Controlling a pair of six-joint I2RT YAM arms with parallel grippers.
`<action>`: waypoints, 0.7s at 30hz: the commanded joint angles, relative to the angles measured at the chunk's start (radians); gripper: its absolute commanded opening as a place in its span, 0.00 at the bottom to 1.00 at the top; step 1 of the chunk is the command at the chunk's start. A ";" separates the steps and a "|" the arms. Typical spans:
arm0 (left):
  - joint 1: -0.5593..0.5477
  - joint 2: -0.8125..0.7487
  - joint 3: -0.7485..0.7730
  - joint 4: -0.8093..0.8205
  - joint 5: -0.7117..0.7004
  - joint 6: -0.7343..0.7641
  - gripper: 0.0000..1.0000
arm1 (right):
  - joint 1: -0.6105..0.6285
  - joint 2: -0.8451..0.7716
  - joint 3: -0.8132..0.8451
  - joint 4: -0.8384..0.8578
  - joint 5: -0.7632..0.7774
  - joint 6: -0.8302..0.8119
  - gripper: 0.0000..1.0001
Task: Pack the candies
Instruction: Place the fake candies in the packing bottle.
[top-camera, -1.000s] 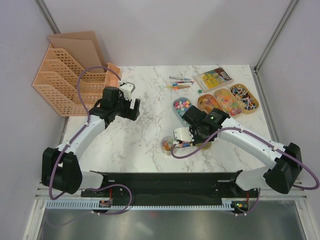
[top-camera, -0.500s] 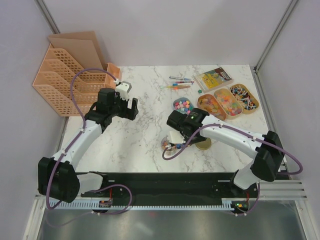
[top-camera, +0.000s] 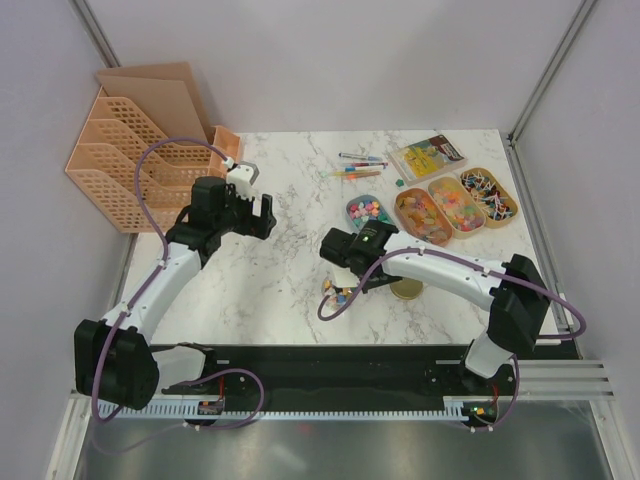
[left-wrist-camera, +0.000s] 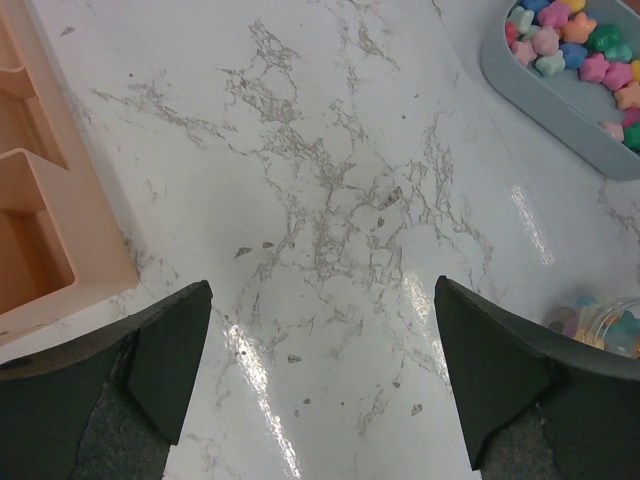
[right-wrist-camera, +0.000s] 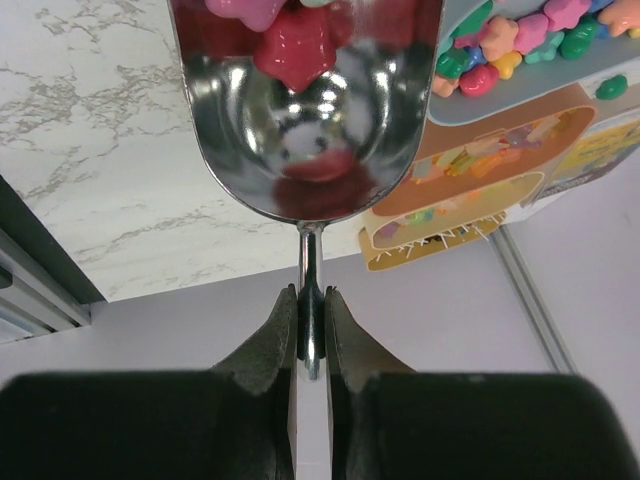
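My right gripper (right-wrist-camera: 311, 320) is shut on the thin handle of a metal scoop (right-wrist-camera: 305, 130). The scoop's bowl holds pink and red star candies (right-wrist-camera: 290, 40). From above, the right gripper (top-camera: 345, 262) hangs over a small clear jar (top-camera: 338, 292) of candies and partly hides it. More star candies fill a grey tray (top-camera: 365, 212), which also shows at the left wrist view's top right (left-wrist-camera: 560, 90). My left gripper (left-wrist-camera: 325, 370) is open over bare marble, left of the jar (left-wrist-camera: 605, 325). From above, the left gripper (top-camera: 255, 212) sits at mid-left.
Three orange trays (top-camera: 457, 203) of sweets and lollipops lie at the back right. A gold lid (top-camera: 405, 289) rests right of the jar. Pens (top-camera: 357, 165) and a yellow book (top-camera: 428, 155) lie at the back. Orange file racks (top-camera: 130, 160) stand at the left edge.
My right arm has shifted slightly left and turned its gripper, keeping the scoop by the jar. The left arm has barely moved, its gripper still open.
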 joint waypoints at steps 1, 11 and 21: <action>0.008 -0.027 -0.003 0.045 0.020 -0.028 1.00 | 0.013 -0.002 0.017 -0.133 0.089 0.017 0.00; 0.010 -0.009 -0.003 0.054 0.041 -0.036 1.00 | 0.065 -0.011 0.011 -0.135 0.203 0.026 0.00; 0.010 0.014 0.015 0.053 0.058 -0.077 1.00 | 0.091 -0.019 -0.041 -0.133 0.249 0.035 0.00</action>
